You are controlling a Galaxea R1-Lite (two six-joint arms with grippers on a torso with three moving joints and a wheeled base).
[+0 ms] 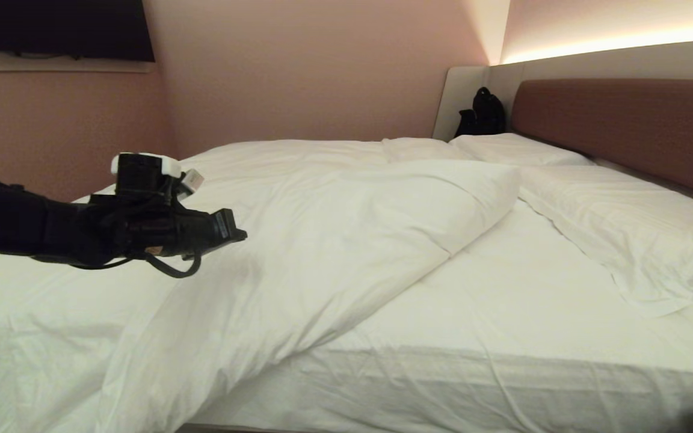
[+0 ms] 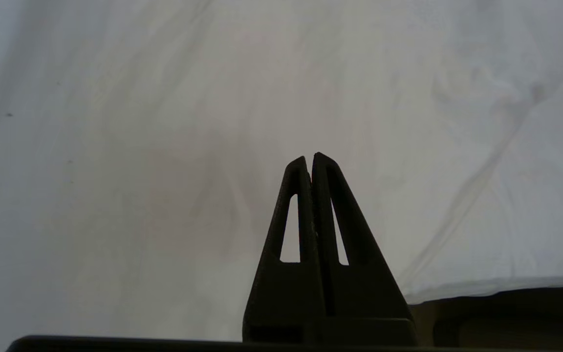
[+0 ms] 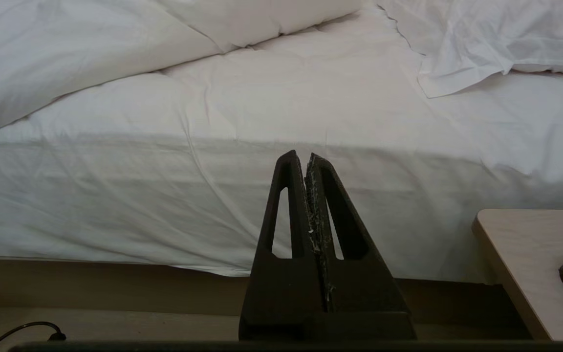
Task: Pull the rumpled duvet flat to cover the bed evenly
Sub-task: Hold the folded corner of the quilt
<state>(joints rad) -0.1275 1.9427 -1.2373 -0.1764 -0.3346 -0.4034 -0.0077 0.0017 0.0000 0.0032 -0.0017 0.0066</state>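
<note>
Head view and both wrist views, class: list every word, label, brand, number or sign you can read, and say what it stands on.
None: no text can be read in any view.
The small reddish mark on the left gripper body is too small to read.
The duvet, pillows, headboard and bedside table carry no print.
The dark wall screen shows nothing.

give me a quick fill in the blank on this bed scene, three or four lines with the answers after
1. The duvet is bunched toward the foot, leaving the mattress sheet near the pillows ____.
2. The left gripper hovers over the duvet with its jaws ____.
3. The right gripper points at the side of the ____.
4. Against the brown headboard lie ____ white pillows.

Missing words: uncovered; shut; bed; two
</note>
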